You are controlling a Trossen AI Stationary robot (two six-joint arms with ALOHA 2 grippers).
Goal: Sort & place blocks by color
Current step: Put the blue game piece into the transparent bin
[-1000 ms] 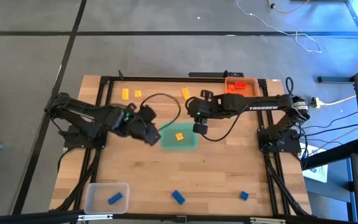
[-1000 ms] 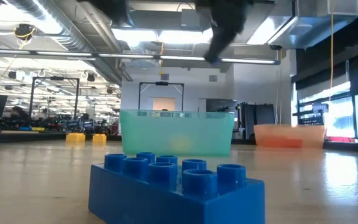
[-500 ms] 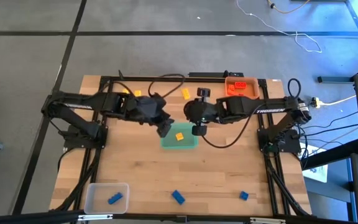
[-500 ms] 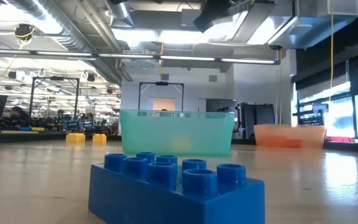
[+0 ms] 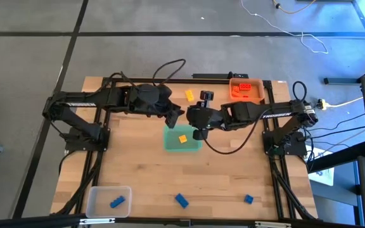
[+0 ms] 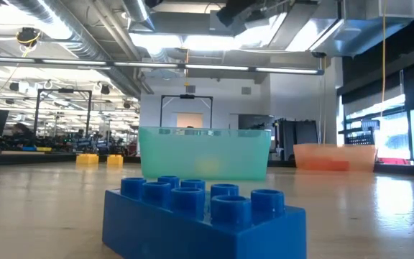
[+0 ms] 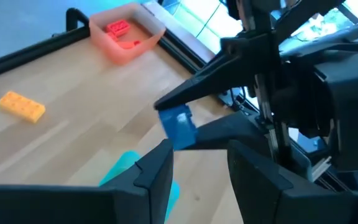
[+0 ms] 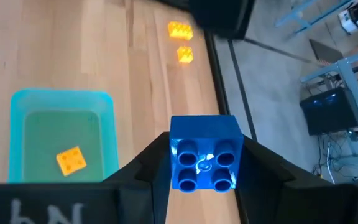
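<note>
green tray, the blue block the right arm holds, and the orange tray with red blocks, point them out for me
green tray (image 5: 172, 143): high view, on its left rim.
blue block (image 8: 205, 152): right wrist view, on its studded top face, between the right arm's fingers.
orange tray (image 5: 246, 97): high view, on its near rim.

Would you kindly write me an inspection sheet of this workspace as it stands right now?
Surface: wooden table, black frame around it.
Job's things: yellow block in green tray; red blocks in orange tray; blue block in clear tray; blue blocks and yellow blocks loose on the table.
Clutter: nothing seen.
Grippers: right gripper grips a blue block; left gripper open beside it, above the green tray.
Cables: black cable loops on both arms; white cable on floor.
Surroundings: grey floor, workshop behind.
</note>
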